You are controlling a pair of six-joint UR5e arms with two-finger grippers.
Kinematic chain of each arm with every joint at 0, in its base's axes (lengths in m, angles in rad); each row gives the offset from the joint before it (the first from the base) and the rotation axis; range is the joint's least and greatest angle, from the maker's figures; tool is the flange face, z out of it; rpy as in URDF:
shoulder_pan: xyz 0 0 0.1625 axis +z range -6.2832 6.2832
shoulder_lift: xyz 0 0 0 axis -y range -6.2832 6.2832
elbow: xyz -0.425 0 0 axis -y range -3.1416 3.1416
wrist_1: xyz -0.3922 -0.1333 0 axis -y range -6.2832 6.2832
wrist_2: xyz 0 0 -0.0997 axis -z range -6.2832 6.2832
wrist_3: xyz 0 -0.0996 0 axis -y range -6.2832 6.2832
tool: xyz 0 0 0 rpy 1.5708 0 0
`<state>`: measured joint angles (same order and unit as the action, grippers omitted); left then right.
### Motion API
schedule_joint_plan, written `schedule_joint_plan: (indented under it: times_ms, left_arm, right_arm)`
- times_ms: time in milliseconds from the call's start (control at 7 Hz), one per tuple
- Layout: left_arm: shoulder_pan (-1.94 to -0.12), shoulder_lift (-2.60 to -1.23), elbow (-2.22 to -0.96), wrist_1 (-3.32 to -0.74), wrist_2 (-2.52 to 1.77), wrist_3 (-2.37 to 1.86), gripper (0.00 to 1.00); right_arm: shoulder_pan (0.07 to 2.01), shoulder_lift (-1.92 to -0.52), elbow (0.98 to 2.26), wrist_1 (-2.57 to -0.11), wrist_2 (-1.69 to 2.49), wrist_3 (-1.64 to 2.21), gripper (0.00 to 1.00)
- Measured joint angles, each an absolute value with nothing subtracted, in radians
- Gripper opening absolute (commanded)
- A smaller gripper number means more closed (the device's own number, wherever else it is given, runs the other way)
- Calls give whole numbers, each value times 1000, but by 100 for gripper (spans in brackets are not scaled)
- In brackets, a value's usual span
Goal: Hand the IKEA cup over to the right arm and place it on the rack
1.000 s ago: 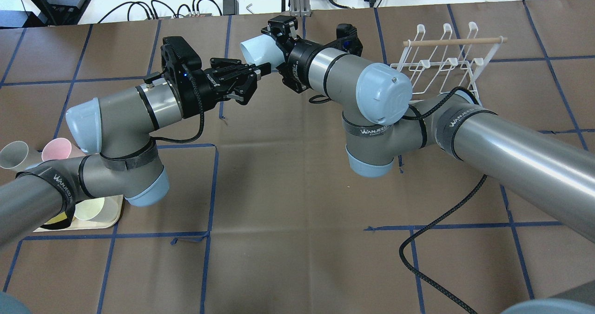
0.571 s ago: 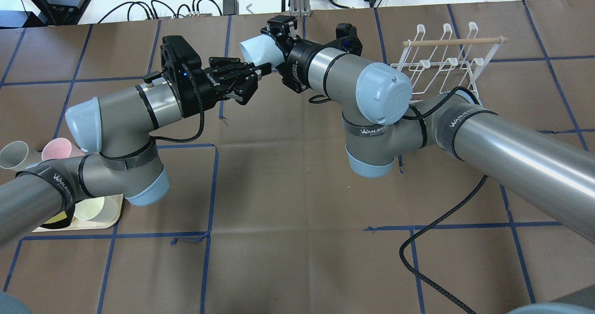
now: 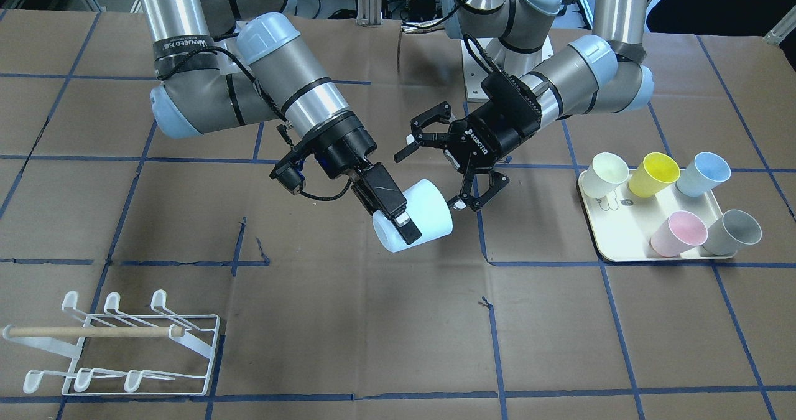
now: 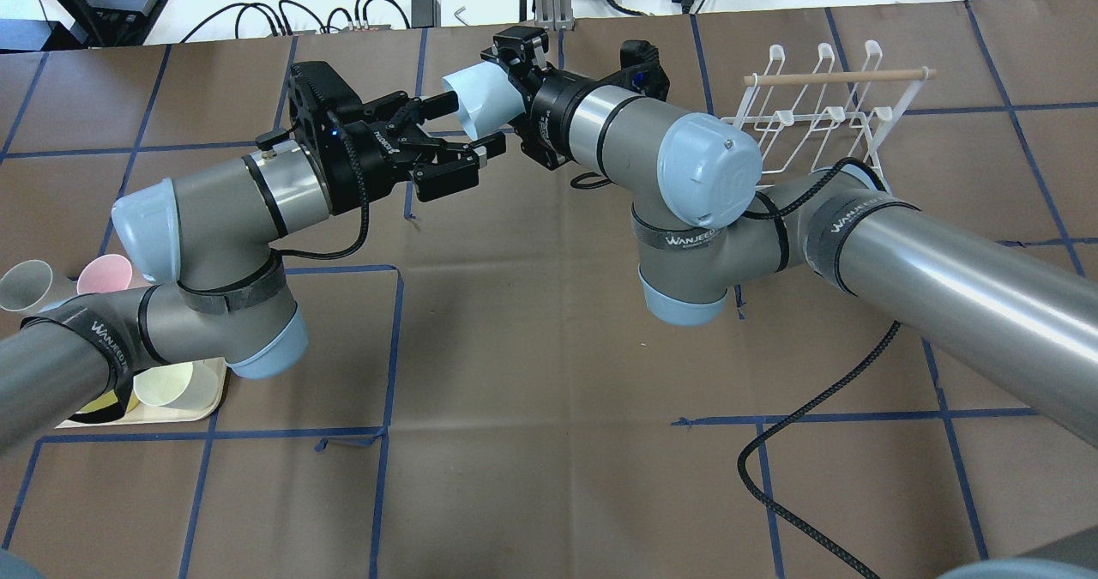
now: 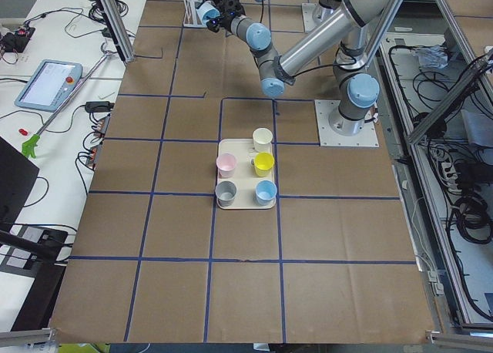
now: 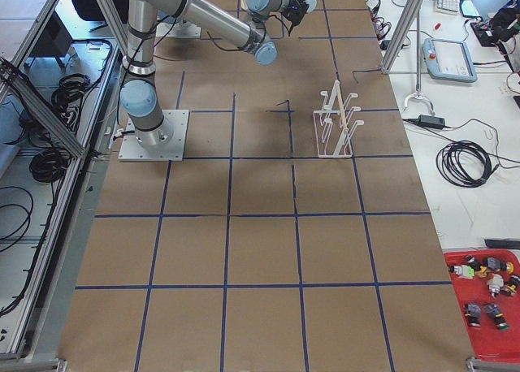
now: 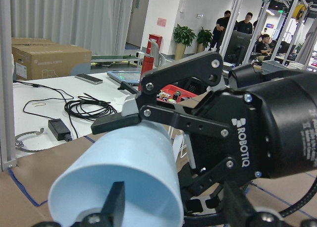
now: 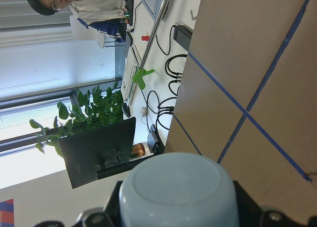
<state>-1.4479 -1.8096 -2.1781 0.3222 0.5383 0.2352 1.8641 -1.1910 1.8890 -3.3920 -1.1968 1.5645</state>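
Front view: my right gripper [image 3: 401,222] is clamped across the pale blue IKEA cup [image 3: 429,211], holding it sideways above the table. My left gripper [image 3: 438,158] is splayed wide and empty, just beside the cup's rim.

Overhead: my left fingertips appear to bracket the cup's mouth, so swinging right from here could clip them and twist the cup loose.

Side views: too small to judge.

Left wrist view: the cup fills the foreground; contact is unclear.

Right wrist view: the cup's end sits between my fingers, and its smooth taper may slip. The white wire rack [image 3: 93,331] lies well apart.
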Motion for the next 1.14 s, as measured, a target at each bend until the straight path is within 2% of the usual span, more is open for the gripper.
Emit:
schedule_joint_plan:
  times_ms: [714,1000,1143]
  left_arm:
    - [-1329,-1801,-2173,253,742,232,99]
    - [-1329,-1748,-2152,71,954,232,99]
    - [-1336,-1709,-2111,-101,1069,232,99]
  right_arm:
    - [1717,-1188,1885,-3402,-1222,1253,22]
    - [1676,-1179,1840,-3394,-1323,1016,22]
    - [1666,-1163,1816,-3391,-1362,848,21]
